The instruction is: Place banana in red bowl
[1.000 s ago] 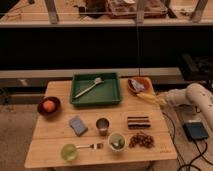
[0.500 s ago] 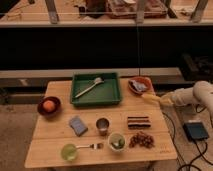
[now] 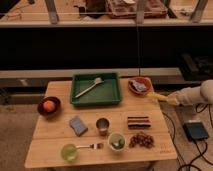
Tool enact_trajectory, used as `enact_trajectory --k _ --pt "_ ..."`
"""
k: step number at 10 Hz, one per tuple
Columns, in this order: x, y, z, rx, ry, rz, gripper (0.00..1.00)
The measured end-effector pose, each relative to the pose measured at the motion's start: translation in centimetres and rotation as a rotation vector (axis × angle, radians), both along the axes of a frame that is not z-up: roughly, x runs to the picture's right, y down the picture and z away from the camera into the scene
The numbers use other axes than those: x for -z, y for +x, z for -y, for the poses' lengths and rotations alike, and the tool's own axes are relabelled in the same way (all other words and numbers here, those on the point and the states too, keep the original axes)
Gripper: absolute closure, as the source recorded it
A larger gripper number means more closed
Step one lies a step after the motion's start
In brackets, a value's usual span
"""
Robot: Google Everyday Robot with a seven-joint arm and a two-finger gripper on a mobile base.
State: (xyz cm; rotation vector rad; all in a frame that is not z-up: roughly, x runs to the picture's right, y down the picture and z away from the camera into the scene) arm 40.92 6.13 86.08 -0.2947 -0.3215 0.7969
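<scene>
Overhead, dark shelving backs a pale wooden table (image 3: 55, 145). At its right edge the gripper (image 3: 167, 98) has its fingers pinching the banana (image 3: 156, 96), just beside the red bowl (image 3: 139, 85).

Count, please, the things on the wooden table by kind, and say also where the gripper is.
Bowls: 2, red bowl, maroon bowl
Trays: 1, green tray
Cups: 3, metal cup, two green cups
Utensils: 2, brush, fork
Other: banana, blue sponge, striped block, brown snacks, orange ball, silvery packet, 6
Total: 14
The gripper is at the table's right edge, beside the red bowl.
</scene>
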Motion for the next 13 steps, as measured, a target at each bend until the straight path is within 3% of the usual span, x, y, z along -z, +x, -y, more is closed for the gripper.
enact_trajectory --k 4,10,13 --pt "-1.7 -0.5 3.2 -0.046 0.079 -0.009 1.00" --pt "-8.6 -5.3 10.1 -0.009 0.126 0.048 1.00" --pt "-11.7 -9.5 11.3 0.029 0.102 0.104 0.74"
